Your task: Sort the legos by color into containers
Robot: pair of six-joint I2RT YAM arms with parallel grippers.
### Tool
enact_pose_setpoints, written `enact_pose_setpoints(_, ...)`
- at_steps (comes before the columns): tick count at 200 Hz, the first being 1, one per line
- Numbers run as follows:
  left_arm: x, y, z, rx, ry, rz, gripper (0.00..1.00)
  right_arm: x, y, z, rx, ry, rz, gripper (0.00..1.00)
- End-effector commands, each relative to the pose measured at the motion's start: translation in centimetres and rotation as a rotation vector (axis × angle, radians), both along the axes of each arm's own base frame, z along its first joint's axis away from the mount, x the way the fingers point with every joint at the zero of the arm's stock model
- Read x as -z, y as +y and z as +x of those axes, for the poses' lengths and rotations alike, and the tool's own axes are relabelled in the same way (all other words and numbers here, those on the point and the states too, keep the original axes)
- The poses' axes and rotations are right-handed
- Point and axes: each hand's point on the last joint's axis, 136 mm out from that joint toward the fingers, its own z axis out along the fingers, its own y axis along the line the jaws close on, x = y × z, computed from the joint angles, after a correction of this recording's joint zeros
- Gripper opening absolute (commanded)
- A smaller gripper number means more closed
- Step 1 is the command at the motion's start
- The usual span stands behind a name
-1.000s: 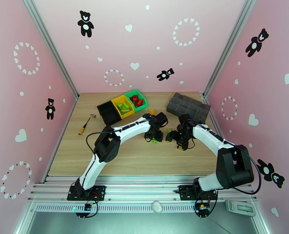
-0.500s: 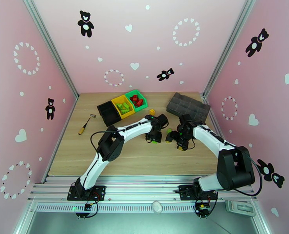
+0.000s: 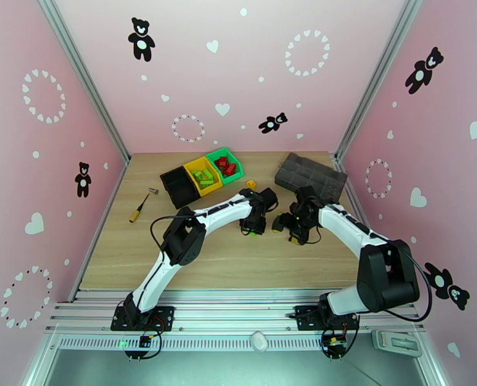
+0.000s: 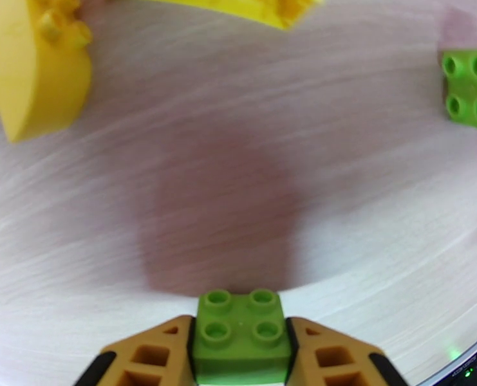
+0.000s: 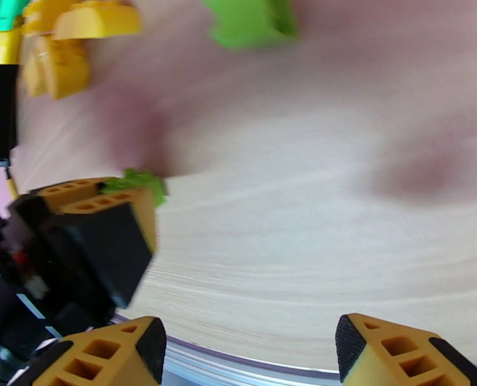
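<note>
My left gripper (image 4: 240, 347) is shut on a light green lego (image 4: 241, 324) just above the wood. In the top view it (image 3: 256, 228) sits mid-table. Another green lego (image 4: 471, 88) lies to the right, and yellow legos (image 4: 35, 65) to the upper left. My right gripper (image 5: 250, 336) is open with nothing between its fingers, close beside the left gripper (image 5: 90, 246). A green lego (image 5: 251, 20) and yellow legos (image 5: 77, 40) lie ahead of it. The black bin (image 3: 179, 186), yellow bin (image 3: 204, 177) and green bin (image 3: 225, 165) stand at the back left, with green legos in the yellow one and red in the green one.
A dark grey compartmented tray (image 3: 311, 176) lies at the back right. A screwdriver (image 3: 138, 210) rests near the left edge. Several yellow legos lie together between the bins and the grippers. The front half of the table (image 3: 225, 265) is bare wood.
The right gripper has drifted a little left and toward the back, closer to the left gripper. The left gripper has edged slightly back with the green lego in it.
</note>
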Motion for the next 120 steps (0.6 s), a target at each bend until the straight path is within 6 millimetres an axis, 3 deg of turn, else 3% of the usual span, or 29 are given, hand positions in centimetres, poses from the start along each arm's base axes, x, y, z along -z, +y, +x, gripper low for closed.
enact_pose_setpoints(1,-4.3,1.6,2.5,-0.079,-0.047,-0.097,0.31,-1.7,3.2,2.4,-0.06,-0.062,0.092,0.74)
enact_pose_setpoints(39,-7.3,4.6,6.3,-0.178,-0.079,-0.179,0.31,-3.6,8.6,5.6,-0.148,-0.119,0.175,0.71)
enact_pose_setpoints(75,-9.6,8.8,10.7,-0.296,-0.126,-0.229,0.31,-5.5,13.9,8.8,-0.241,-0.162,0.25,0.7)
enact_pose_setpoints(120,-11.6,15.3,17.0,-0.44,-0.209,-0.216,0.31,-6.8,16.2,12.4,-0.262,-0.188,0.261,0.68)
